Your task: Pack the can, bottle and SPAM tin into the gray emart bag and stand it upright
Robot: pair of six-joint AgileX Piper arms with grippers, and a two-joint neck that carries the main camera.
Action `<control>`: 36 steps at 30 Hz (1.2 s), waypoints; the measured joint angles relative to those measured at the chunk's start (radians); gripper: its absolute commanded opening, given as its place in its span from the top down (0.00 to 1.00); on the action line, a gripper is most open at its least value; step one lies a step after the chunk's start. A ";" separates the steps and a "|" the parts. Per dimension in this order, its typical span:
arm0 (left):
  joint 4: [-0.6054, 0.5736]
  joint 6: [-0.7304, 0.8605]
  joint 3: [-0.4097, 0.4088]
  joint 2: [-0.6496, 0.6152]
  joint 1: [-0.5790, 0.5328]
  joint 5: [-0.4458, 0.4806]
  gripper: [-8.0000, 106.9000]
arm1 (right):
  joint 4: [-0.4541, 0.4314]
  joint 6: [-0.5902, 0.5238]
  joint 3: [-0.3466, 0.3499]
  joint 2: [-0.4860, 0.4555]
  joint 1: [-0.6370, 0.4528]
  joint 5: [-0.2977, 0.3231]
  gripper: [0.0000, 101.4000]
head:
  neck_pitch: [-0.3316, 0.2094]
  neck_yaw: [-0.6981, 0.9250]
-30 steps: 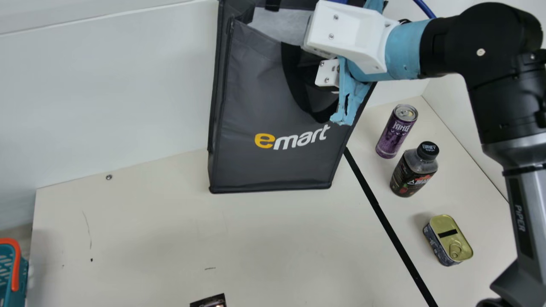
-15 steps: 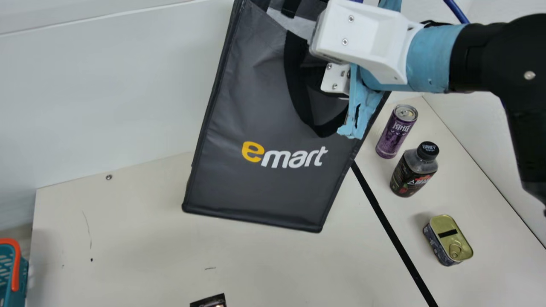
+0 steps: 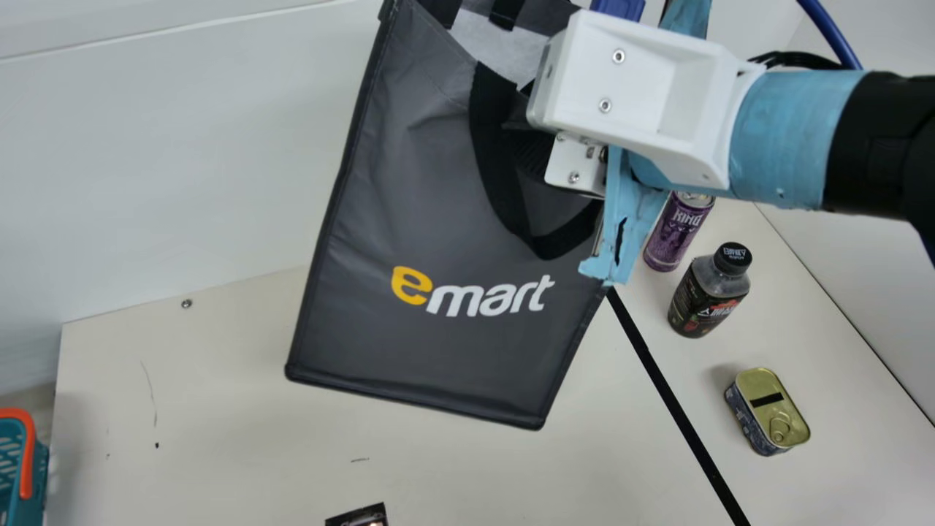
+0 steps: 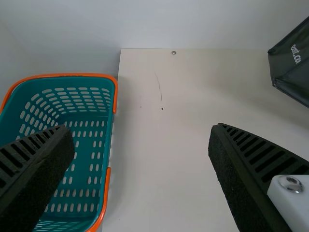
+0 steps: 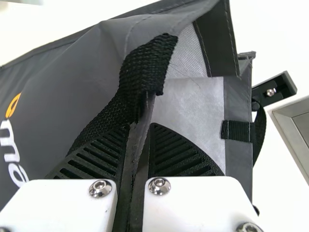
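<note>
A: Starting with the main view, what is the right hand (image 3: 520,139) doing?

B: It is grasping the gray bag (image 3: 438,204) near the top, by a black handle (image 3: 497,175). The bag is hanging tilted, its base pointing between six and seven o'clock.

A: And the things for packing?

B: They are sitting outside it on the bench (image 3: 182,409). Counting from the bag's middle, the purple can (image 3: 676,237) is standing at three o'clock, its top partly hidden by the arm. The dark bottle (image 3: 705,296) is standing just beside it, at half past three. The tin (image 3: 767,409) is lying at four, gold lid facing up.

A: What is running past them?

B: A black line (image 3: 679,416), slanting towards five o'clock. Way over at eight, a teal basket (image 3: 22,467) is showing its orange rim.

A: Now the left wrist view?

B: The left hand (image 4: 141,129) is staying out of any grip, released, its fingers spreading wide. The basket is sitting just beside the bench, and a corner of the bag is showing too.

A: And the right wrist view?

B: The right hand (image 5: 140,126) is clenching the bag at the handle, with the pale lining (image 5: 193,106) showing next to its fingers.
</note>
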 measured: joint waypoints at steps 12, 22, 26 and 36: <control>0.000 0.000 0.000 0.000 0.000 0.000 0.15 | -0.071 0.055 0.029 -0.079 0.114 -0.002 1.00 | 0.000 0.000; 0.000 0.000 0.000 0.000 0.000 0.000 0.15 | -0.119 0.096 0.072 -0.133 0.209 -0.001 1.00 | 0.000 0.000; 0.000 0.000 0.000 0.000 0.000 0.000 0.15 | -0.131 0.112 0.087 -0.152 0.246 -0.002 1.00 | 0.000 -0.002; 0.000 0.000 0.000 0.000 0.000 0.000 0.15 | -0.169 0.143 0.123 -0.184 0.324 -0.001 1.00 | 0.000 -0.002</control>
